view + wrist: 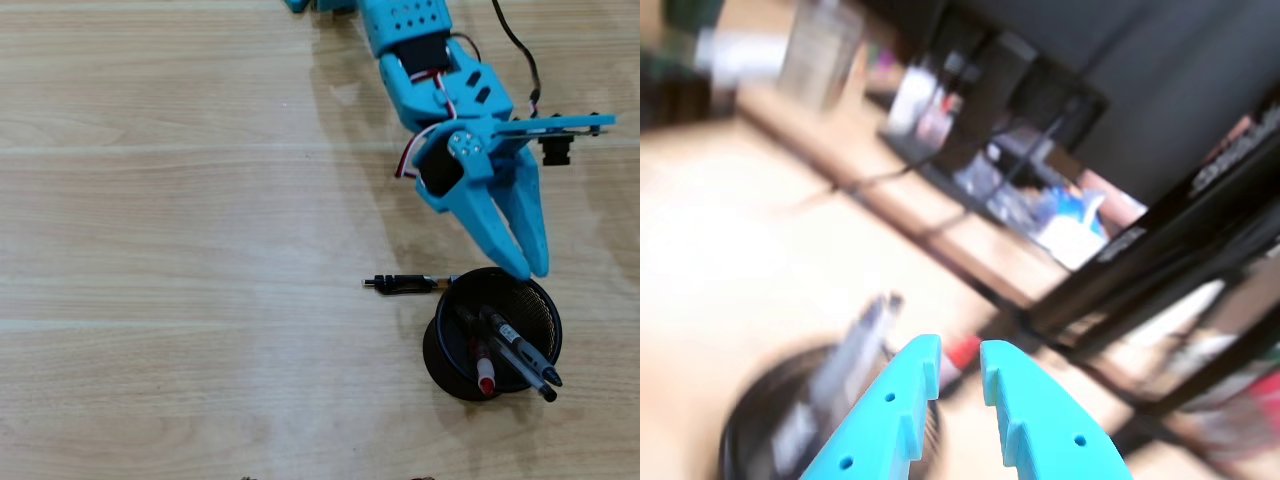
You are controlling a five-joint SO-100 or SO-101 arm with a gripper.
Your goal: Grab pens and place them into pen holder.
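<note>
Black mesh pen holder already props three pens leaning against its rim. The gripper hovers over the rim, slightly spread and empty, while the short black pen lies on the table just beside it.

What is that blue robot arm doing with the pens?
The blue arm's gripper is above the back rim of the black mesh pen holder, with its fingers nearly closed and nothing between them. Three pens already stand in the holder: a red one and two clear ones with dark tips. One black pen lies on the wooden table, just left of the holder in the overhead view, waiting to go in.
</note>
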